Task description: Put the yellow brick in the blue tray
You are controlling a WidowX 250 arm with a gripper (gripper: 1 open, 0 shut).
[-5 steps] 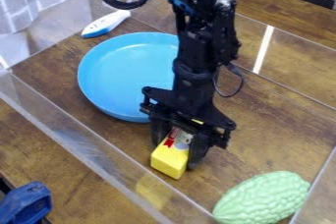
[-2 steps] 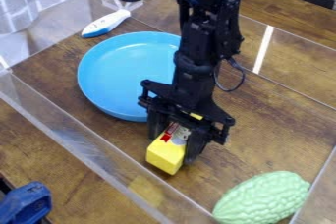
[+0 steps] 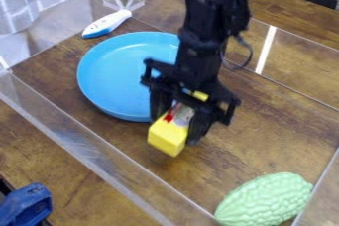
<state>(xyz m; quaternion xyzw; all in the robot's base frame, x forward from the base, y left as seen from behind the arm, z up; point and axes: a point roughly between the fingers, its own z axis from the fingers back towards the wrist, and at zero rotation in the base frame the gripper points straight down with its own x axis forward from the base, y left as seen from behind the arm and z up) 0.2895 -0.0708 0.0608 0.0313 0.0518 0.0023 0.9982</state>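
Slanting upright in the tool (image 3: 183, 119), yellow brick (image 3: 169, 135), label end up.

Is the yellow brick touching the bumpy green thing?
Apart. The camera view shows bare table between the brick and the green thing.

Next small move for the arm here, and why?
Probably a bit more lift, then a shift toward the blue tray: the yellow brick is in the gripper, beside the tray's near rim and not yet over it.
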